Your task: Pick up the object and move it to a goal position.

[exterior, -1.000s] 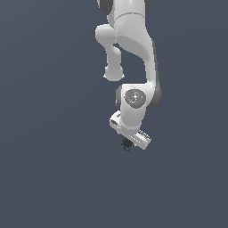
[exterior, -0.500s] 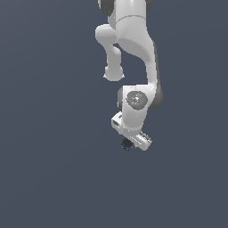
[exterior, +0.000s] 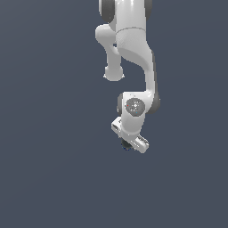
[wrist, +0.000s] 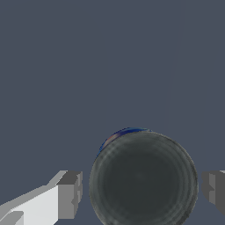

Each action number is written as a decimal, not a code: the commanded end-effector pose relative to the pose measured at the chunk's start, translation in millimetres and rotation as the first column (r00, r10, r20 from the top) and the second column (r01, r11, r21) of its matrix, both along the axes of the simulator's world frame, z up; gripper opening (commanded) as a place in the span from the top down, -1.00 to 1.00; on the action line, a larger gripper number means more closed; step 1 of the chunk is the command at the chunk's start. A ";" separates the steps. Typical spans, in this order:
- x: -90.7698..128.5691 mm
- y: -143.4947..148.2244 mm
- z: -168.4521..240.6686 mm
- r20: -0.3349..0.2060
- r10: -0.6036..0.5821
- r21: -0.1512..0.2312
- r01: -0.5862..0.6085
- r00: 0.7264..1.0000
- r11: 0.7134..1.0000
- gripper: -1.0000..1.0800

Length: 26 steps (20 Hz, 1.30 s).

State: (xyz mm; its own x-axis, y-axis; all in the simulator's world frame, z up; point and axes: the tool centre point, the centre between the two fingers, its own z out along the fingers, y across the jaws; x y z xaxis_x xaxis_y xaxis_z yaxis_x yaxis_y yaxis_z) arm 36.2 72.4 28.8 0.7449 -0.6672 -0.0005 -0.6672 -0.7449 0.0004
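The object, a dark near-black can seen end-on (wrist: 143, 180) with a faint bluish edge at its top, fills the space between my two fingertips in the wrist view. The gripper (wrist: 140, 192) is open, with one grey finger pad (wrist: 69, 194) on one side and the other pad (wrist: 214, 191) on the other. A thin gap shows on each side of the can. In the exterior view the white gripper (exterior: 130, 143) points down, and only a small dark part of the object (exterior: 126, 146) peeks out under it.
The white arm (exterior: 133, 53) comes down from the top of the exterior view. Around it there is only a plain dark grey-blue floor (exterior: 53, 169).
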 end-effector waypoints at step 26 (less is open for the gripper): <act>4.9 -34.0 -4.0 0.001 0.000 0.000 0.000 1.000 1.000 1.00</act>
